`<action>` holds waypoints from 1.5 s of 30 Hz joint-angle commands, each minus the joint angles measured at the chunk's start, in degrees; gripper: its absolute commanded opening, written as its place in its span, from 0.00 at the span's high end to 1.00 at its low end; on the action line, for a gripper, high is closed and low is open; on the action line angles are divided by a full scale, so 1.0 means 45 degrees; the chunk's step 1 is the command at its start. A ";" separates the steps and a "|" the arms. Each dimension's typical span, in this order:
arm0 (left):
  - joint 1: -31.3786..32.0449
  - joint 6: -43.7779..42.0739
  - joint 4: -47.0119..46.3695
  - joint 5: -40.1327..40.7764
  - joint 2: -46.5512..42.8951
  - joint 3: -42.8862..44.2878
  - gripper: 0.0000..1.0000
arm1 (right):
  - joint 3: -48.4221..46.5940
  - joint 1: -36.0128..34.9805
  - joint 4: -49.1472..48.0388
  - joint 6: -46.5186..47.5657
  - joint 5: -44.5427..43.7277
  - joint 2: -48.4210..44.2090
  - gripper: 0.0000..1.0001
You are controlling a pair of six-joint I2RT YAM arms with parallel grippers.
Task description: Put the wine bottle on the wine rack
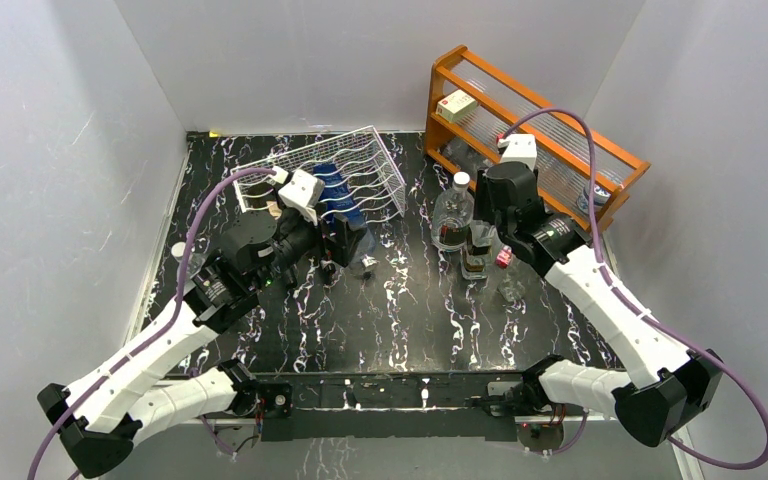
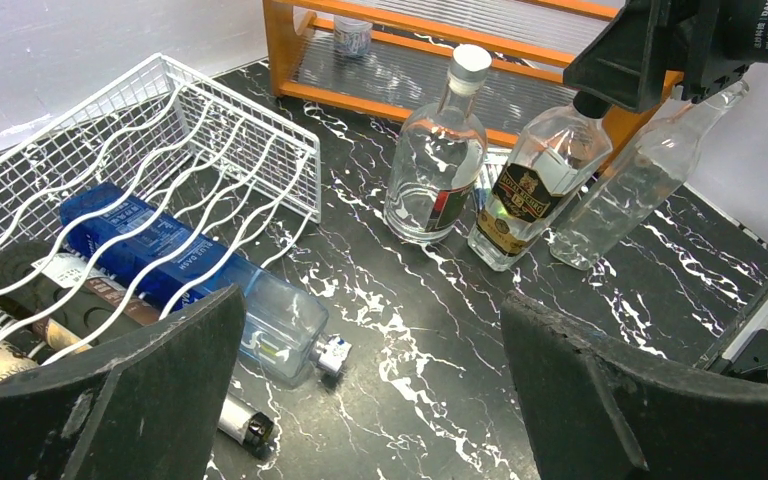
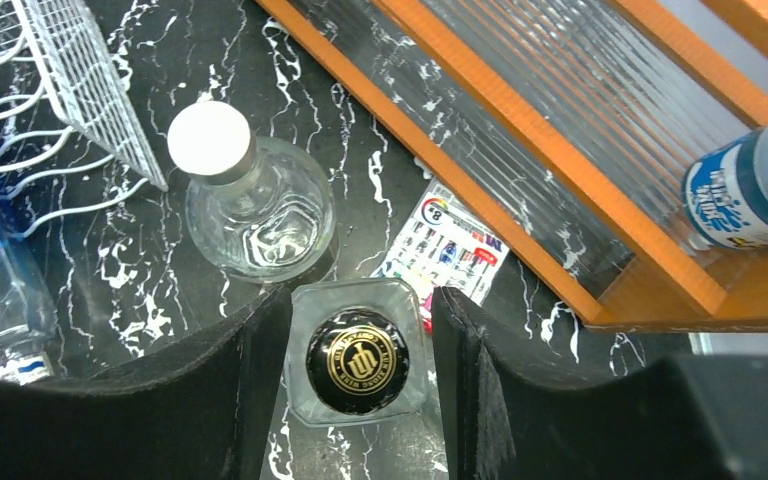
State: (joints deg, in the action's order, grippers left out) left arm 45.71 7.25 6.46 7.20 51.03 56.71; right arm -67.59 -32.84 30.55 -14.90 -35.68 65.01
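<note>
Wine bottle point(image 3: 358, 365), the square-shouldered glass one with the black, gold-crested cap, stands upright toward the far right of the counter point(image 1: 410, 320). It is just in front of the orange wooden shelf point(image 1: 550, 130), between a round white-capped bottle point(image 3: 250, 200) and a tall slim clear bottle point(image 2: 640, 185). The right gripper point(image 3: 358, 310) hangs over it from above, its 2 fingers astride the cap and neck and drawn in close to the glass; whether they actually press I cannot tell. To my eye the step in hand is the grasp. The wine rack point(image 1: 350, 170) sits toward the far edge, left of centre, with a blue bottle point(image 2: 160, 250) lying in 1 cradle. The left gripper point(image 2: 370, 305) hovers before it, jaws wide and empty. The next move calls for a firm hold, a lift clear of both neighbours, then tipping the bottle sideways into a free cradle.
</note>
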 commanded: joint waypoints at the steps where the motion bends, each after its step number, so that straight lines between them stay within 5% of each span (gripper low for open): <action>1: -0.0041 0.0148 -0.0392 -0.0145 -0.0098 -0.0080 0.02 | 0.0060 0.0113 -0.0082 -0.0307 0.0646 -0.0394 0.38; 6: -0.0043 0.0167 -0.0458 -0.0183 0.0006 -0.0101 0.02 | 0.0410 0.0172 -0.0267 -0.0347 0.0696 -0.0529 0.48; 14: -0.0043 0.0250 -0.0526 -0.0277 0.0196 -0.0216 0.02 | 0.1039 0.0188 -0.0968 -0.0148 0.0950 -0.0826 0.49; 22: -0.0042 0.0159 -0.0870 -0.0569 0.0453 -0.0482 0.02 | 0.0857 0.0189 -0.0948 0.0158 0.1422 -0.1160 0.85; 28: -0.0044 -0.0104 -0.1787 -0.2067 0.0905 -0.1194 0.02 | 0.0442 0.0198 -0.0657 0.0463 0.2919 -0.1461 1.00; 36: -0.0041 0.0343 -0.3536 -0.4598 0.2505 -0.1868 0.03 | -0.0057 0.0198 -0.0587 0.0432 0.6278 -0.1513 1.00; 45: -0.0044 -0.0339 -0.3958 -0.4372 0.3683 -0.2629 0.02 | 0.0338 0.0188 -0.1679 -0.0567 0.8944 -0.1479 1.00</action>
State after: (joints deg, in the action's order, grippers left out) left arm 45.71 8.10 -7.88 -11.75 68.12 47.27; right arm -63.64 -31.94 32.91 -13.85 -3.46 60.45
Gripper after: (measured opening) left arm 0.976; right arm 0.434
